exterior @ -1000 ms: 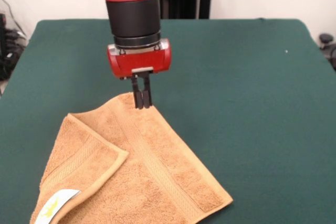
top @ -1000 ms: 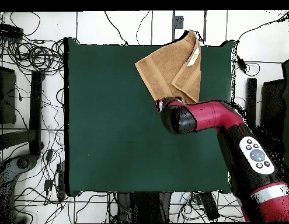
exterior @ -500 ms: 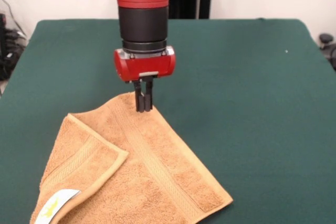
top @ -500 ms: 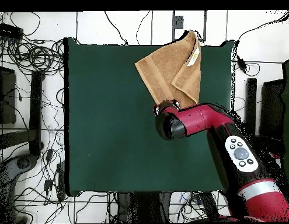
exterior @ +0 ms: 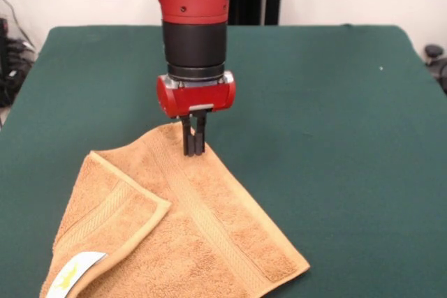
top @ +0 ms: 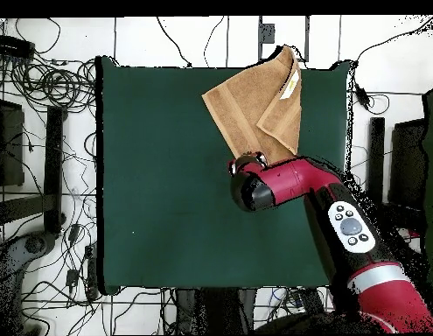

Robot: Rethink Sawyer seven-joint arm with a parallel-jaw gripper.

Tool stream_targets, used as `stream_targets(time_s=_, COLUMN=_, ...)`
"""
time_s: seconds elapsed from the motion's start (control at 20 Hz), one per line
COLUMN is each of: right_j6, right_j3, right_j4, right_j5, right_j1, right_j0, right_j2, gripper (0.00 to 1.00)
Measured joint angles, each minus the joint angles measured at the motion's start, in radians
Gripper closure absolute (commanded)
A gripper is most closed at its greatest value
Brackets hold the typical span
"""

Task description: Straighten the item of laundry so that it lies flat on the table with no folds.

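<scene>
The orange-tan towel lies on the dark green table at the front left. Its left part is folded over on itself, with the white label on top of the fold. My gripper points down at a slight tilt, fingers together, tips touching the towel just inside its far corner. The towel is not lifted there. In the overhead view the towel lies at the table's top right and one corner reaches past the table's edge; my arm's wrist covers the gripper and the towel's nearest corner.
The red and black arm comes down from the top left in the front view. Cables and stands lie on the floor around the table in the overhead view.
The gripper has sunk a little at the towel's far corner. The arm has swung round above it. The towel has kept its shape.
</scene>
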Motion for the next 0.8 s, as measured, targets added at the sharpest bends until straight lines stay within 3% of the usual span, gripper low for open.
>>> stream_targets(time_s=0.45, right_j6=0.000, right_j3=-0.035, right_j4=-0.022, right_j5=-0.054, right_j1=0.033, right_j0=0.067, right_j2=-0.087, gripper=1.00)
stream_targets(time_s=0.8, right_j6=0.000, right_j3=-0.044, right_j4=-0.018, right_j5=-0.056, right_j1=0.036, right_j0=0.078, right_j2=-0.099, gripper=1.00)
